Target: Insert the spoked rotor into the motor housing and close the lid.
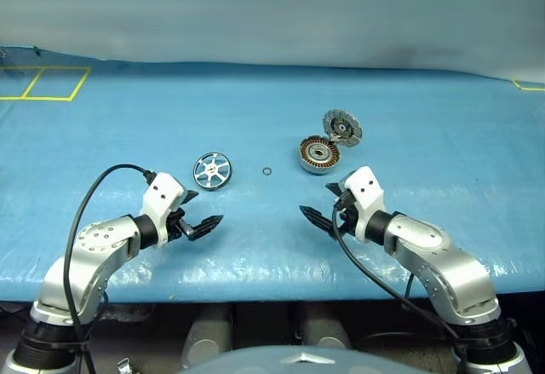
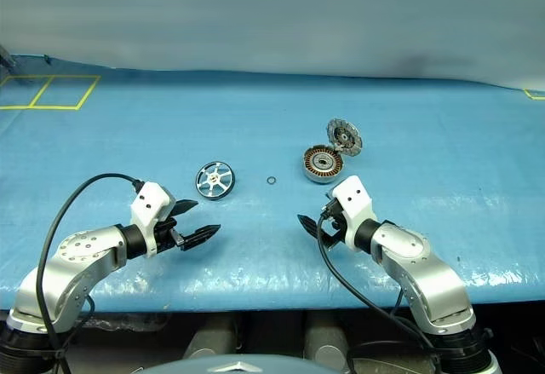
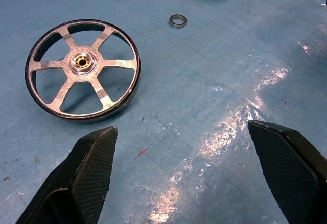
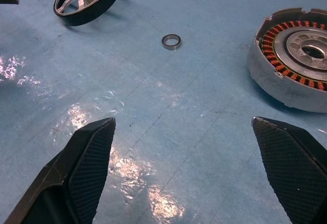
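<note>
Since nothing is held yet, the step in hand looks like the first pickup: getting the rotor point(image 1: 212, 170) off the blue sheet point(image 1: 409, 127). It lies flat ahead of the left gripper point(image 1: 197, 215), whose fingers are spread wide and empty. The right gripper point(image 1: 322, 206) is just as wide and just as empty, hovering near the housing point(image 1: 319, 155).

To do it well, I would bring the left gripper down over the rotor so the pads close across the dark outer rim, not the thin spokes (a flat wheel on a slick sheet may skid if pushed from one side). Squaring the fingers on either side of it first should keep it from sliding toward the small ring point(image 1: 267, 170), which lies between rotor and housing and is best left alone. The lid point(image 1: 342, 127) stands tilted open behind the housing, so the cup is free to receive the rotor.

From the head, the whole layout reads at once: rotor left, ring in the middle, housing and lid right. The left wrist view adds the rotor's six spokes and brassy hub. The right wrist view gives the housing's copper windings and silver bearing, details too small to judge from above.
</note>
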Available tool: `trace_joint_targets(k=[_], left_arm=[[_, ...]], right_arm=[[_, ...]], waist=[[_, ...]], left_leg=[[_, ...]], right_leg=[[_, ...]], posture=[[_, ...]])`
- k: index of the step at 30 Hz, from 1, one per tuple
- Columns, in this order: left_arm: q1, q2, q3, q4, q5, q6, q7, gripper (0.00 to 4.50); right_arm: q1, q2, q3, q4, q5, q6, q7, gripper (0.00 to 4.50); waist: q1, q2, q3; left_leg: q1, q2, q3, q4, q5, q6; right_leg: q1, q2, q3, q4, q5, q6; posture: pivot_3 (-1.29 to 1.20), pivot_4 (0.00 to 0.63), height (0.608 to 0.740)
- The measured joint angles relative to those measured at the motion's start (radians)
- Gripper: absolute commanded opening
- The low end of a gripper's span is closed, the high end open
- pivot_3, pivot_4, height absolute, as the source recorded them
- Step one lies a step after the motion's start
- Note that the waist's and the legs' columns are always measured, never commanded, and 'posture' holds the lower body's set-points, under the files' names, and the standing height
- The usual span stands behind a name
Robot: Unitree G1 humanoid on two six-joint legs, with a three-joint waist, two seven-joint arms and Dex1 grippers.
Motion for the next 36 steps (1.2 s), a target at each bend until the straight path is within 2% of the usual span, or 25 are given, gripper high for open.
trace_joint_targets(k=[36], left_arm=[[-0.001, -0.008, -0.014, 0.000, 0.004, 0.000, 0.009, 4.48]], right_arm=[[-0.028, -0.007, 0.034, 0.030, -0.038, 0.000, 0.020, 4.50]], waist=[[-0.001, 0.000, 0.000]], left_leg=[[0.000, 0.000, 0.000, 0.000, 0.000, 0.000]], right_leg=[[0.000, 0.000, 0.000, 0.000, 0.000, 0.000]], posture=[[0.00, 0.150, 0.740]])
